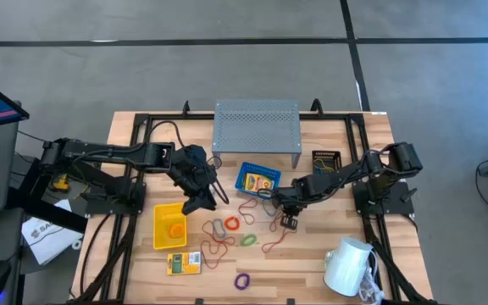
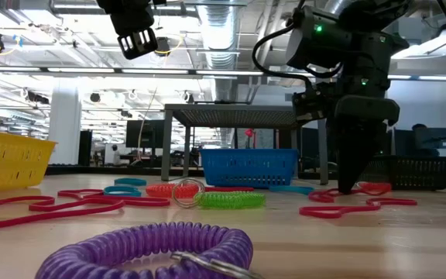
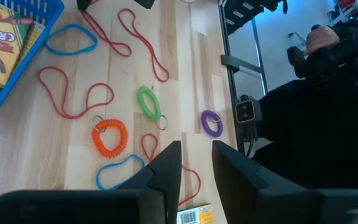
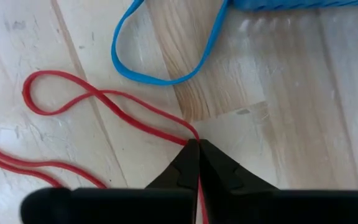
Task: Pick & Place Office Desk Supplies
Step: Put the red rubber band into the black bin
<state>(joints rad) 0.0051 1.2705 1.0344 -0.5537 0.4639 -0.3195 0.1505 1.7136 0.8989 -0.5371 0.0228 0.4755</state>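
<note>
Right hand (image 4: 199, 149): down at the table (image 1: 312, 263) just in front of the blue bin (image 1: 257, 179), fingers pinched together on a thin red loop (image 4: 104, 99); the strand runs straight into the closed tips.
Left hand (image 1: 200, 202): raised above the table beside the yellow bin (image 1: 169, 226), fingers a little apart, nothing between them.
Red loop: lies flat on the wood, curled in a bend, next to a blue loop (image 4: 160, 56).
Blue bin: centre of the table, in front of the grey perforated riser (image 1: 257, 124); holds a yellow printed packet (image 3: 2, 37).
Yellow bin: left of centre, an orange item inside.
Black mesh bin (image 1: 326, 159): at the back right, near the right arm's base.
Loose loops: orange coil (image 3: 109, 137), green coil (image 3: 148, 102), purple coil (image 3: 211, 122), more red and blue loops strewn between the bins.
Second yellow packet (image 1: 184, 263): near the front edge, below the yellow bin.
White mug (image 1: 347, 266): front right corner.
</note>
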